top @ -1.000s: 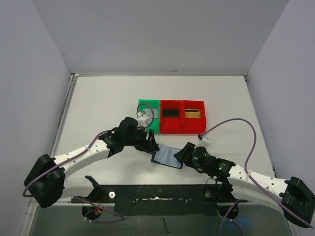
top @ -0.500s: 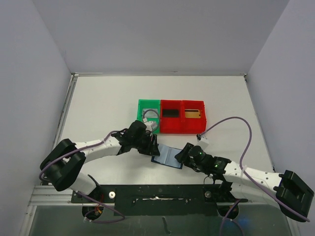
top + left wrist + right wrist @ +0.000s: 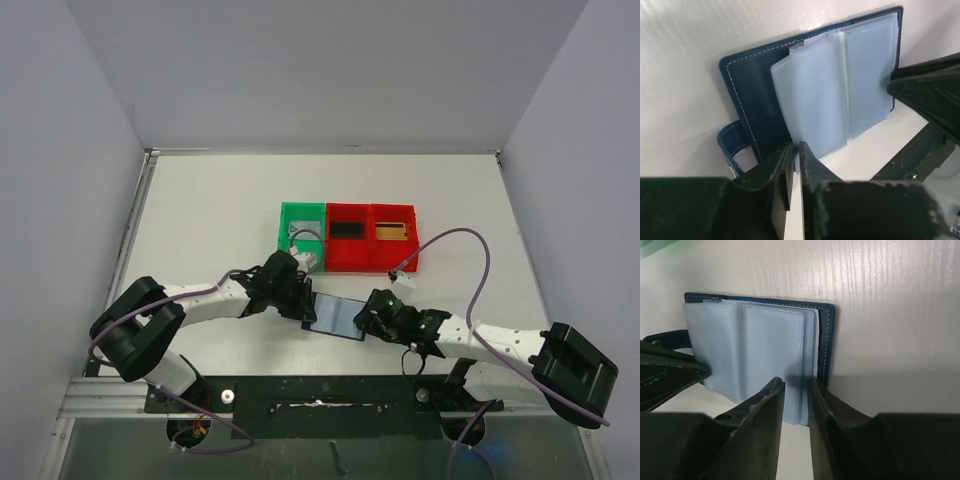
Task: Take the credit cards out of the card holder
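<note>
No text, label, brand, number or sign can be read in any view. On the card holder (image 3: 755,95) only plain stitching and blank pale pockets are seen. The credit cards (image 3: 347,230) in the red trays (image 3: 370,262) are too small in the top view for any print to be made out.

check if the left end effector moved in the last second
Yes: the left end effector moved toward the near side, away from the green plastic tray, now at the dark navy-blue bifold card holder.
</note>
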Robot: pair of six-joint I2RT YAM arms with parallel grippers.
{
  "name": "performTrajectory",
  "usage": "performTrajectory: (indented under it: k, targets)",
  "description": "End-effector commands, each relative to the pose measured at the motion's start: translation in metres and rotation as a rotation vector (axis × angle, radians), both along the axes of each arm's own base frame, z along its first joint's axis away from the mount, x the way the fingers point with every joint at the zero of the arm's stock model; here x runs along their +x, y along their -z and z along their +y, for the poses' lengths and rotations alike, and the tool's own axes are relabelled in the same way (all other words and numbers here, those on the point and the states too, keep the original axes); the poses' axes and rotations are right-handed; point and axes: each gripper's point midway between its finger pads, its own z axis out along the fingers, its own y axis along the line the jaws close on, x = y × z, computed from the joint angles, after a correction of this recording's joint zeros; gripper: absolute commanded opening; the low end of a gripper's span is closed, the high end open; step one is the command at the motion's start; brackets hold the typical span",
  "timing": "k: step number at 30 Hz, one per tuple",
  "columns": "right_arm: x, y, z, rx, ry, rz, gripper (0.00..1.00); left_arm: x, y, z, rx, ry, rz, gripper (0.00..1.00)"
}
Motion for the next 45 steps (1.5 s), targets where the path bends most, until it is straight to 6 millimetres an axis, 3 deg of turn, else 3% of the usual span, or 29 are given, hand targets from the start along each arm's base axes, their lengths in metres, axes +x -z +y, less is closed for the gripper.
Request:
performTrajectory:
  k: [1, 6, 11, 19, 25, 32, 40, 45]
  targets:
    - [0.015, -0.021, 0.017, 0.044, -0.006, -0.063, 0.23, 0.005, -0.003, -0.006, -0.029, 0.003, -0.034, 0.05]
    - [0.018, -0.035, 0.029, 0.071, -0.061, -0.095, 0.18, -0.006, 0.004, 0.0, -0.03, 0.001, -0.013, 0.0]
    - [0.017, -0.039, 0.037, 0.082, -0.095, -0.084, 0.23, -0.008, 0.005, 0.001, -0.032, -0.004, -0.01, 0.0]
    - [0.018, -0.03, 0.016, -0.015, -0.007, -0.037, 0.35, -0.008, 0.004, 0.005, -0.022, -0.019, -0.012, 0.0]
    - [0.015, -0.021, 0.013, -0.038, -0.008, -0.006, 0.39, -0.009, 0.005, 0.006, -0.016, -0.021, -0.008, 0.0]
    - [0.019, -0.019, 0.029, -0.015, -0.063, -0.015, 0.33, -0.011, 0.006, 0.007, -0.016, -0.017, -0.007, 0.0]
    - [0.021, -0.024, 0.032, -0.043, -0.081, -0.016, 0.25, -0.014, 0.009, 0.007, -0.019, -0.015, 0.002, 0.0]
    - [0.022, -0.026, 0.021, -0.106, -0.048, 0.003, 0.37, -0.013, 0.009, 0.007, -0.017, -0.017, 0.0, 0.0]
